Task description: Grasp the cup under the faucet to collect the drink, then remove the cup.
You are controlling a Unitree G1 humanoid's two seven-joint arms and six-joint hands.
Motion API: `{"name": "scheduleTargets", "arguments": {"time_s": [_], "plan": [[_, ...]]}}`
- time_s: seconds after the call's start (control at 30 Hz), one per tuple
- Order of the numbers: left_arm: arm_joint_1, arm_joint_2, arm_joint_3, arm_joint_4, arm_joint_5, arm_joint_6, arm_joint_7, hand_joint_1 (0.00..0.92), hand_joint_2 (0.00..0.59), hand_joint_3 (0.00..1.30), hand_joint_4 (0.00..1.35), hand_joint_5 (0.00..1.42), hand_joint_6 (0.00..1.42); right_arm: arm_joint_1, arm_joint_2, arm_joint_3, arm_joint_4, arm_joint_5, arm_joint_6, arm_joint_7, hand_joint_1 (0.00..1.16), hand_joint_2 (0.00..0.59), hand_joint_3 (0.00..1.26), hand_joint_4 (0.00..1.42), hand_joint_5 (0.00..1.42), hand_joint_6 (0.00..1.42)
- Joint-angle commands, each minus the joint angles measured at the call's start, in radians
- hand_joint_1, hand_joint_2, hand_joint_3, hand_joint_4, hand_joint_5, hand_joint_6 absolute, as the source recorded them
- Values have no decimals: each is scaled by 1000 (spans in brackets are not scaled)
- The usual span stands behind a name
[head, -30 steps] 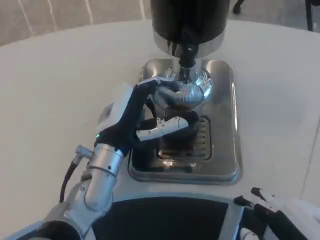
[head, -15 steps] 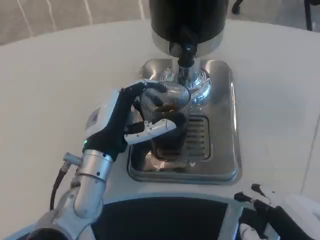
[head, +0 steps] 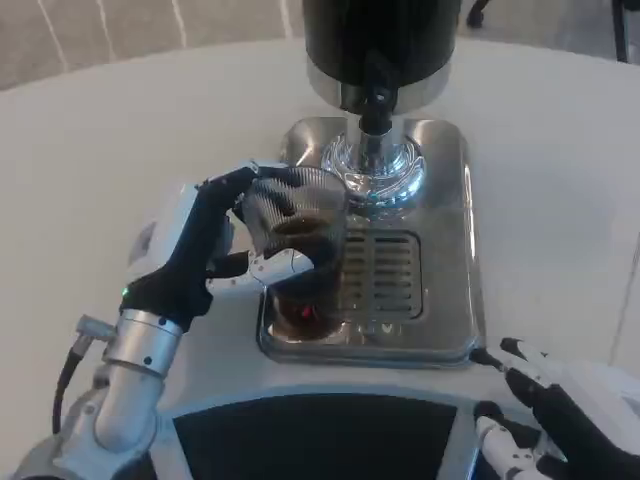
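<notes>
A ribbed clear glass cup (head: 299, 238) with dark drink in it sits in my left hand (head: 200, 255), whose fingers wrap its left side and front. The cup is over the left edge of the steel drip tray (head: 440, 300), to the left of the faucet (head: 374, 110) and no longer beneath it. The faucet sticks down from the black dispenser (head: 380, 40) at the top. My right hand (head: 560, 420) lies at the bottom right corner, away from the tray, its fingers apart and holding nothing.
The slotted grate (head: 385, 270) fills the tray's middle. White tabletop (head: 110, 150) spreads wide to the left of the tray and to its right. My own dark torso edge (head: 310, 440) runs along the bottom.
My left hand has carried the cup leftward and toward me, out from under the faucet to the tray's left edge. The right hand has crept slightly further into view.
</notes>
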Motion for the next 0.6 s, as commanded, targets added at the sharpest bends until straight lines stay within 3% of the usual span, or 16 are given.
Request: {"name": "scheduleTargets", "arguments": {"time_s": [0.03, 0.6], "plan": [[29, 34, 40, -44, -42, -67, -16, 525, 91, 998, 1179, 1424, 1424, -24, 5, -14, 19, 1, 6, -8, 29, 581, 94, 0, 0, 0], [147, 105, 127, -157, -118, -158, -145, 531, 69, 990, 1165, 1424, 1424, -122, -8, -15, 18, -22, -5, 9, 0, 568, 81, 0, 0, 0]]}}
